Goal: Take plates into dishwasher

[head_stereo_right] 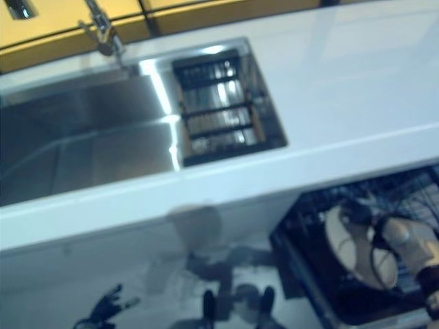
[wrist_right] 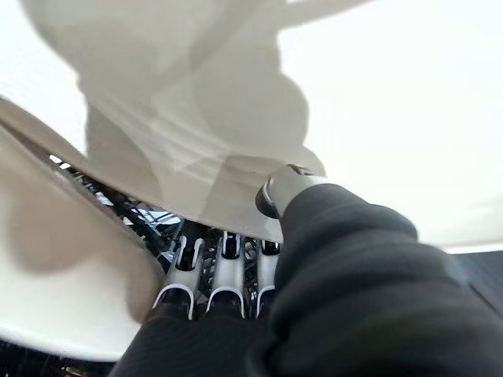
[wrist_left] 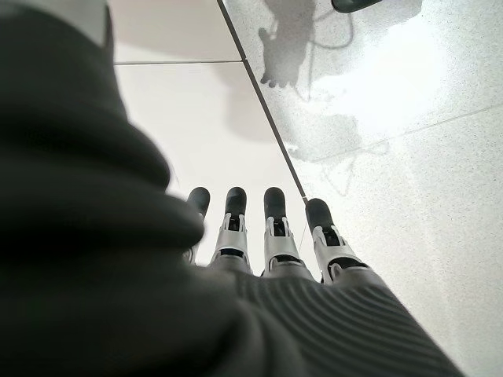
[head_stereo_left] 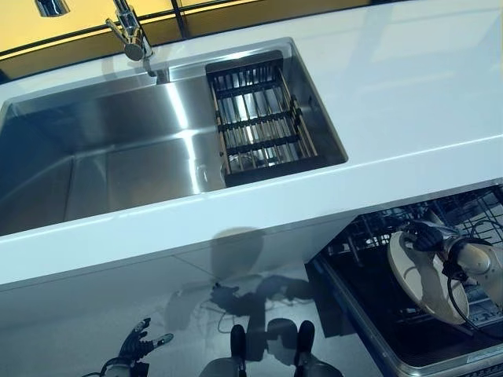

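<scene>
A cream plate [head_stereo_left: 423, 281] stands on edge, tilted, in the open dishwasher's wire rack [head_stereo_left: 369, 236] at the lower right. My right hand [head_stereo_left: 428, 236] grips its upper rim. In the right wrist view the fingers [wrist_right: 226, 271] curl behind the plate [wrist_right: 63, 267] and the thumb sits on its near side. I cannot tell whether the plate rests in the rack's tines. My left hand [head_stereo_left: 137, 348] hangs low at the lower left over the floor, and its fingers [wrist_left: 277, 228] are straight and hold nothing.
A white countertop [head_stereo_left: 409, 102] runs across above the dishwasher, with its front edge just over my right hand. A steel sink [head_stereo_left: 102, 157] with a faucet [head_stereo_left: 130, 31] holds a dark drying rack [head_stereo_left: 259, 118] in its right part. A white cabinet front [head_stereo_left: 118, 298] lies below.
</scene>
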You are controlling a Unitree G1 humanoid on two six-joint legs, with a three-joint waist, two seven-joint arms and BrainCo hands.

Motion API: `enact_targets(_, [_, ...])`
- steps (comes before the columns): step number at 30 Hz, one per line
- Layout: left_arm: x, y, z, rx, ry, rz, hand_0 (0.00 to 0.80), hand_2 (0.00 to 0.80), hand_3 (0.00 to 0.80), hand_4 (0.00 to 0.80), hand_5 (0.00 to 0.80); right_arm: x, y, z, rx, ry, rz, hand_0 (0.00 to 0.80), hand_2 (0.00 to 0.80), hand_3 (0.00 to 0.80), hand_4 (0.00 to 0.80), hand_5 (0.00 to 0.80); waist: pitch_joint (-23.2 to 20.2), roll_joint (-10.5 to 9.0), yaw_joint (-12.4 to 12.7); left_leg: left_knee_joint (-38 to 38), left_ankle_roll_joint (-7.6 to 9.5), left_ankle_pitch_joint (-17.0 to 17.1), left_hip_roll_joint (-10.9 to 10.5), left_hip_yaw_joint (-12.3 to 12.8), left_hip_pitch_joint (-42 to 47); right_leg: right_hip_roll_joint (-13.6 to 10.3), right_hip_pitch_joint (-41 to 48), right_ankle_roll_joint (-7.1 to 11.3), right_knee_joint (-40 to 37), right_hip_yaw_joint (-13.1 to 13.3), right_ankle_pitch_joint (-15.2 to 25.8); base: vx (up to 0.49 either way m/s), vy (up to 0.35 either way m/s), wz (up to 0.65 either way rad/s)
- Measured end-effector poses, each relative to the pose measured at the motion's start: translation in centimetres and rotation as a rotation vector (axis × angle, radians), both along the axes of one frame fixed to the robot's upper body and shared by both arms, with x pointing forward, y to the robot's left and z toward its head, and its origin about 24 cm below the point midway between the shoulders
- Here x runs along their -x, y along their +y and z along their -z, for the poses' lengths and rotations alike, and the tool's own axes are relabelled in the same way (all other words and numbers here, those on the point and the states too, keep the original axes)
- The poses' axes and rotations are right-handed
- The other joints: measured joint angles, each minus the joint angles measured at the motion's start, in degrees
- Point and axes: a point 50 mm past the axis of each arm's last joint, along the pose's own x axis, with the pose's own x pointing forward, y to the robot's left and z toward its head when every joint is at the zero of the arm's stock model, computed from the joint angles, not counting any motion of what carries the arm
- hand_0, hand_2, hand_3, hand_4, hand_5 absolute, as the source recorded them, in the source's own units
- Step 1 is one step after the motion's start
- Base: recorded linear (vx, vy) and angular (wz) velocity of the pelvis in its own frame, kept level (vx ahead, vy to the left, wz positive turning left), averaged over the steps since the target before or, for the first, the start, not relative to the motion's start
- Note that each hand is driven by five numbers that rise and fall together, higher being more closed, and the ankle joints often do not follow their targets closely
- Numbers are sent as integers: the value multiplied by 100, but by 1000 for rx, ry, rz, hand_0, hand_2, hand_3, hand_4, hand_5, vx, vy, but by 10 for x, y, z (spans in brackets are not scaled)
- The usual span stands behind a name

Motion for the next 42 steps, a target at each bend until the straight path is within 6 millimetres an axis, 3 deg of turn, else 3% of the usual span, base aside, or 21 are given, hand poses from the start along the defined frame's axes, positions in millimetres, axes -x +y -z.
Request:
enact_targets(10, [-3, 0, -1, 0, -9, 3, 0, 0, 0, 0, 0, -11, 26, 10, -313, -27, -22, 800, 800, 800, 800, 800, 60, 111, -1, 2, 3, 3, -2, -9, 7, -6, 14, 0, -1, -10, 0, 0, 0, 0])
enact_targets(16, [-4, -2, -1, 4, -15, 5, 0, 0, 0, 0, 0, -15, 30, 10, -343, -50, -19, 800, 800, 800, 800, 800, 83, 156, -10, 2, 3, 4, 3, -16, 60, -4, 69, -1, -1, -14, 0, 0, 0, 0])
enact_targets(22, [-4, -2, -1, 5, -14, 6, 0, 0, 0, 0, 0, -17, 30, 11, -264, -48, -22, 800, 800, 800, 800, 800, 83, 188, -3, 3, 5, 19, -1, -44, 116, -13, 134, -3, -4, -38, -1, 0, 0, 0])
enact_targets(34, [-5, -4, -1, 7, -17, 12, 0, 0, 0, 0, 0, -24, 29, -8, -121, -77, -84, 800, 800, 800, 800, 800, 10, 444, -6, 6, 1, 52, -4, -104, -30, -39, 17, -11, -4, -96, 5, -5, -3, 1])
enact_targets(42, [-7, -3, -2, 19, -28, -3, 0, 0, 0, 0, 0, -19, 8, -11, 47, -33, -35, 800, 800, 800, 800, 800, 37, 541, 3, 4, 5, 76, -12, -145, -172, -29, -104, -16, 10, -138, 13, -5, -3, 2])
